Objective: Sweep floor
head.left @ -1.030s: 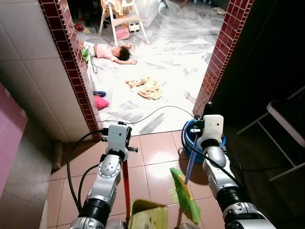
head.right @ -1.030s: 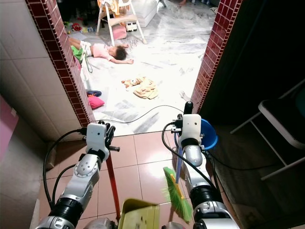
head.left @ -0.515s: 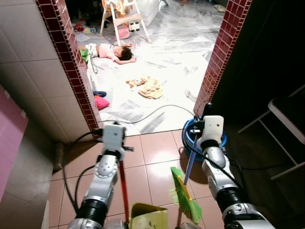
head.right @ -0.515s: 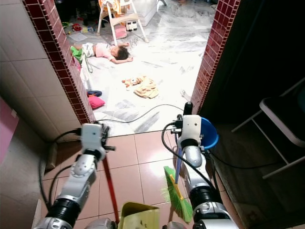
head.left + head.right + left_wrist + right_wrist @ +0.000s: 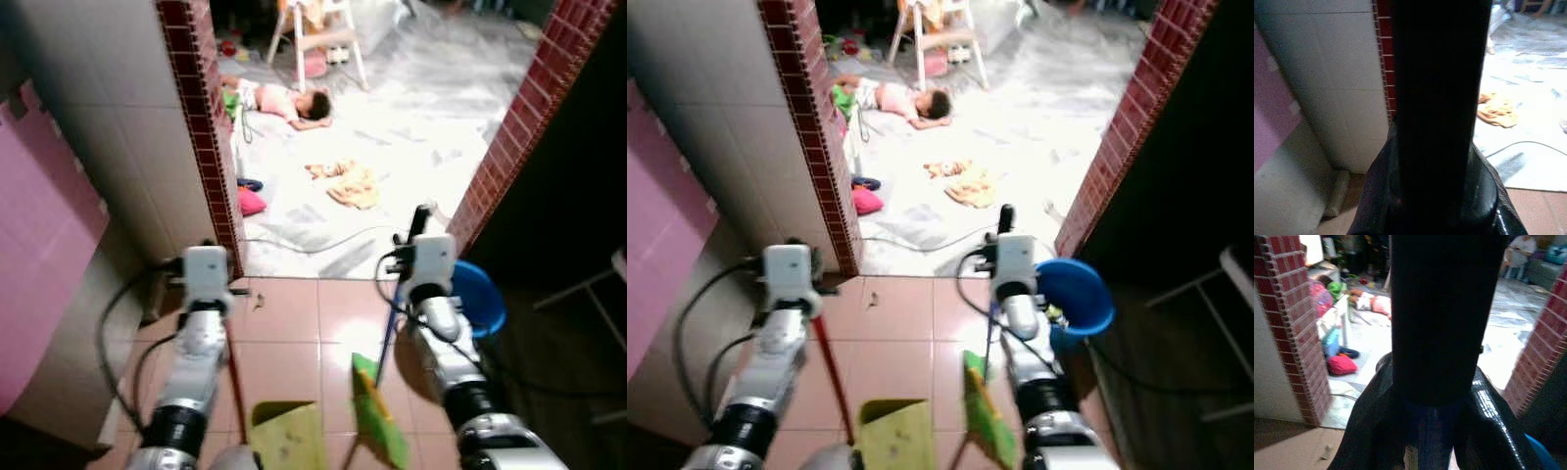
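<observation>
My left gripper is shut on the red handle of a yellow-green dustpan, which hangs low in front of me. My right gripper is shut on the blue handle of a broom. The broom's green bristles sit just right of the dustpan over the reddish floor tiles. A small dark speck lies on the tiles near the doorway. In both wrist views the black fingers are closed around the handles.
Brick-edged door posts frame a doorway to a marble floor. A person lies there beyond a crumpled cloth, a cable and a pink item. A blue bucket stands right; a pink wall is on my left.
The whole view has swung to the left and blurred, bringing the pink wall further in. My left arm has shifted slightly left; both grippers keep hold of their handles.
</observation>
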Controlling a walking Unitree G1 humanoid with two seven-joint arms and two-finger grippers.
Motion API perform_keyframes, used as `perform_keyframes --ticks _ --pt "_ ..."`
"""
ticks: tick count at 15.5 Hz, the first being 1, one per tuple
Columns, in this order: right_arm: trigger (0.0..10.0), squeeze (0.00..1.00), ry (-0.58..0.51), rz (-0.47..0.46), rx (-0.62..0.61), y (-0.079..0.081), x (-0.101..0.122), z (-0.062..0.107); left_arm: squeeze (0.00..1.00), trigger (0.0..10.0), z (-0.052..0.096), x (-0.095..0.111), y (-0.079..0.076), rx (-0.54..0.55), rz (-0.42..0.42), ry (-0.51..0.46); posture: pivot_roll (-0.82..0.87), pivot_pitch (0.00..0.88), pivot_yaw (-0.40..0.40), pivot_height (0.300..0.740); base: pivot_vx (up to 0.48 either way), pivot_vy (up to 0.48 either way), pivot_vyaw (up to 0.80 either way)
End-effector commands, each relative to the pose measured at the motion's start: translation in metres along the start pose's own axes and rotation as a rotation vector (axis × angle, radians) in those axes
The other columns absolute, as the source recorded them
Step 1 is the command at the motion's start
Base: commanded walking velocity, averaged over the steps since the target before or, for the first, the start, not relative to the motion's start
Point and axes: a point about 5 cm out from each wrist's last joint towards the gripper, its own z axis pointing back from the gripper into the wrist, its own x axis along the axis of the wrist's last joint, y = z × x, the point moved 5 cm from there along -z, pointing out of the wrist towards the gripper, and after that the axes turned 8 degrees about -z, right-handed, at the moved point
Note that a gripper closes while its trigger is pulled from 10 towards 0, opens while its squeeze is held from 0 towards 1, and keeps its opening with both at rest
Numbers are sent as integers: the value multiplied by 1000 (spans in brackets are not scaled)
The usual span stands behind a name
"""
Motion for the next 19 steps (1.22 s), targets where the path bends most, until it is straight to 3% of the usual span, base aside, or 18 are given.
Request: perform_keyframes --ticks 1,5,11,16,19 --pt "10000 0 -31 -21 11 2 8 -3 0 10000 -7 26 2 7 -65 -92 -20 0 32 731 435 0 0" --pt "10000 0 -69 21 68 10 16 -4 0 10000 -7 34 -2 14 -75 -115 -21 0 28 731 416 60 0" --pt "10000 0 -79 12 82 11 19 -4 0 10000 -7 49 -2 35 -83 -164 -23 0 24 731 417 120 245" --pt "10000 0 -74 49 87 11 17 -4 0 10000 -7 56 10 109 -73 -157 -23 0 24 731 366 249 0" --pt "10000 0 -71 46 87 11 17 -4 0 10000 -4 63 13 128 -100 -188 -19 0 22 731 0 417 694"
